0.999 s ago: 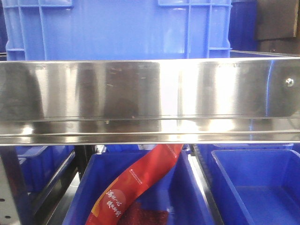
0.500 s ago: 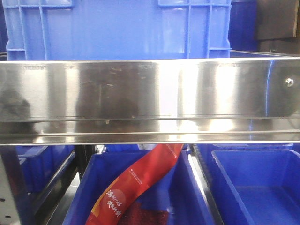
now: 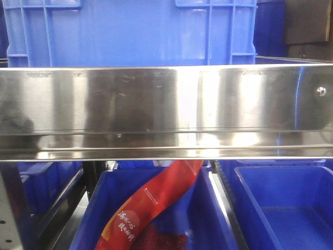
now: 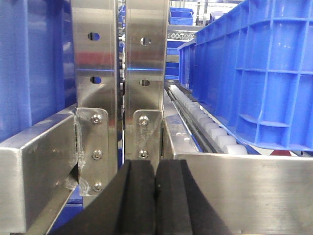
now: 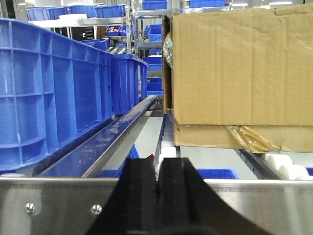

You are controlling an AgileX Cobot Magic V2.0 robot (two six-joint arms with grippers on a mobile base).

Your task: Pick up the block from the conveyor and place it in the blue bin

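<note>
Steel rail (image 3: 166, 99) reflections have shifted slightly; we see no block, and both our grippers (image 4: 155, 196) (image 5: 157, 196) sit closed, empty.

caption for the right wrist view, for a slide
Shut right gripper facing a cardboard box on rollers beside blue crates.

A crate (image 3: 130, 31) sits behind the rail (image 3: 166, 112) — below, a packet (image 3: 151, 208) seemingly in a bin (image 3: 208, 219).

Left gripper (image 4: 155, 196) pads pressed together, nothing between them; twin steel uprights (image 4: 120, 73) straight ahead; blue crate (image 4: 264, 73) on white rollers (image 4: 210, 129) up to the right.
</note>
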